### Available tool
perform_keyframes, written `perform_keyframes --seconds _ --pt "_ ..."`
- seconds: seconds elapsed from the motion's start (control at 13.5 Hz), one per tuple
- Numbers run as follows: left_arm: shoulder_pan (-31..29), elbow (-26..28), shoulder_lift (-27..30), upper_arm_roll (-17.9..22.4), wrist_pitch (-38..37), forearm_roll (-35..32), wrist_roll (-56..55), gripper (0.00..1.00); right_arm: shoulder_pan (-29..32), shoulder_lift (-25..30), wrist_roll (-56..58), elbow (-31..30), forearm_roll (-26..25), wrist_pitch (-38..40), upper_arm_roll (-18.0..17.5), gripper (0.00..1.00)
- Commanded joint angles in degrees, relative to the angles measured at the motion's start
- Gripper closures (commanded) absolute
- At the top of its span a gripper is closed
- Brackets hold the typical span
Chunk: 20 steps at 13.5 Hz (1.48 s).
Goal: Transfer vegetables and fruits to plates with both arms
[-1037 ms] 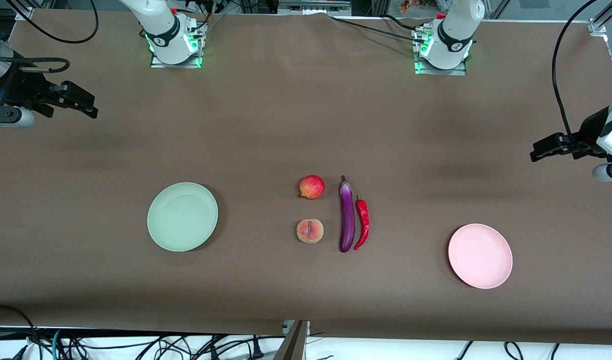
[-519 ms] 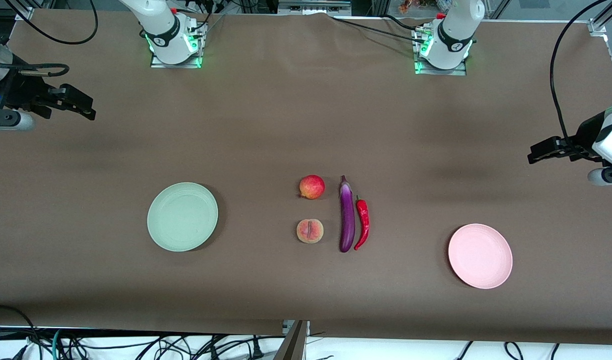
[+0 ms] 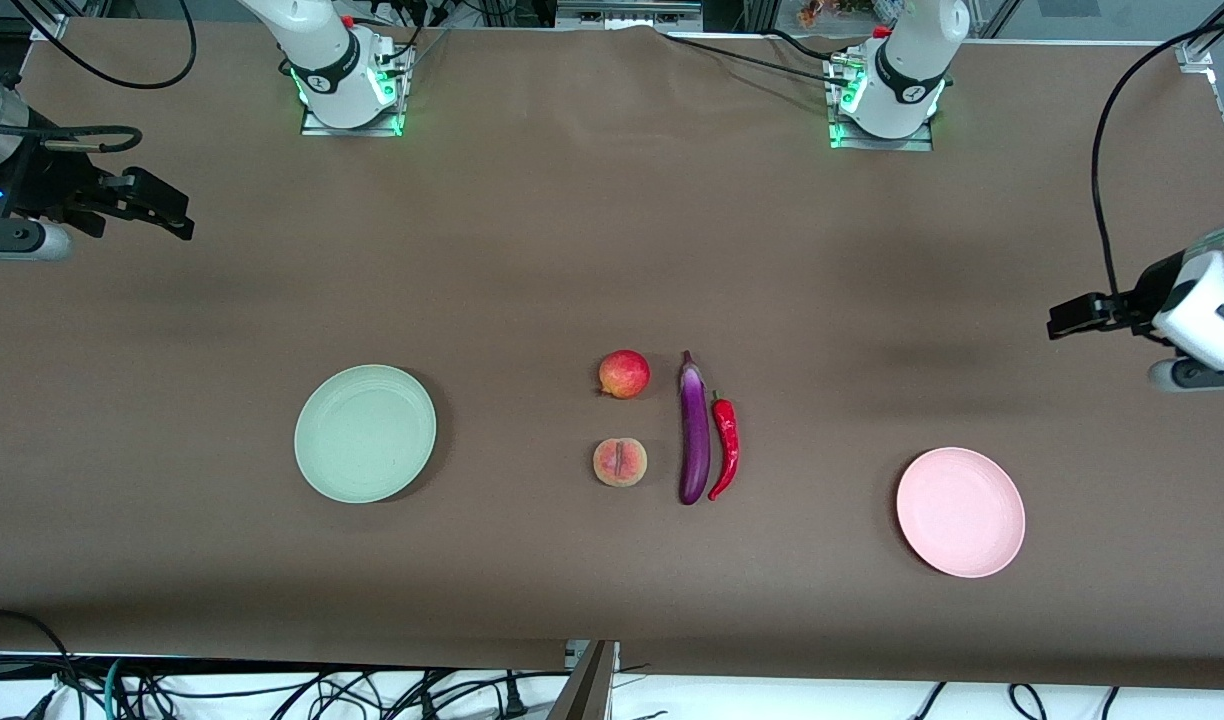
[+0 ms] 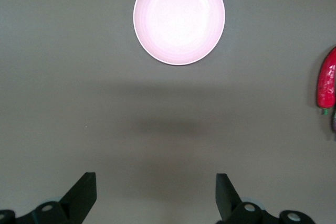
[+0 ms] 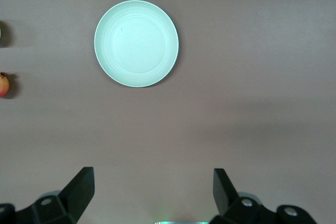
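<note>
- Four produce items sit mid-table in the front view: pomegranate (image 3: 624,374), peach (image 3: 620,463) nearer the front camera edge, purple eggplant (image 3: 694,431) beside both, red chili pepper (image 3: 725,445) touching or just beside the eggplant toward the left arm's end.
- Mint green plate (image 3: 365,433) lies toward the right arm's end, pink plate (image 3: 960,512) toward the left arm's end and closer to the front edge; both bare.
- Left wrist view shows only the pink plate (image 4: 179,17) plus the chili (image 4: 326,82) at the frame edge; no fruit visible there.
- Right wrist view shows only the green plate (image 5: 136,43), the pomegranate (image 5: 3,85) cut off at the frame edge, and a sliver of another item.
- Left gripper (image 3: 1064,319) hangs over bare tabletop at the left arm's end of the table, fingers (image 4: 84,192) spread wide, holding nothing.
- Right gripper (image 3: 177,221) hangs over bare tabletop at the right arm's end, nearer the base-side edge, fingers (image 5: 81,184) spread wide, holding nothing.
- Both forearms reach in from the table ends, left hand lower than the right, fingers pointing toward the table middle.
</note>
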<state>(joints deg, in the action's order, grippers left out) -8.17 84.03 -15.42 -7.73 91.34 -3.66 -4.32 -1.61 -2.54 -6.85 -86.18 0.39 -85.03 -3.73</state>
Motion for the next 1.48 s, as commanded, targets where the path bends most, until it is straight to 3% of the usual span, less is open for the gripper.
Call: perform_keyframes --seconds 0.0,0.3,0.67,0.89,1.41 --pt "0.3 -1.9 -2.7 -0.1 0.8 -0.4 0.1 0.0 0.2 0.1 -0.8 0.8 -0.8 0.7 -0.6 0.0" --pt "2.3 -1.8 -8.6 -0.4 7.4 6.1 -5.2 0.0 0.2 0.0 -0.8 0.8 -0.8 0.7 -0.7 0.0" --pt "13.3 -2.1 -18.7 -0.4 21.0 6.4 -19.6 0.0 0.2 0.0 -0.8 0.8 -0.7 0.7 -0.7 0.0" --pt "17.7 -2.1 -24.2 -0.4 31.5 6.3 -22.0 0.0 0.1 0.0 -0.8 0.8 -0.7 0.8 -0.7 0.0" --pt "25.9 -1.8 -30.7 -0.1 43.7 5.5 -29.0 0.0 0.2 0.0 -0.8 0.7 -0.7 1.0 -0.7 0.0"
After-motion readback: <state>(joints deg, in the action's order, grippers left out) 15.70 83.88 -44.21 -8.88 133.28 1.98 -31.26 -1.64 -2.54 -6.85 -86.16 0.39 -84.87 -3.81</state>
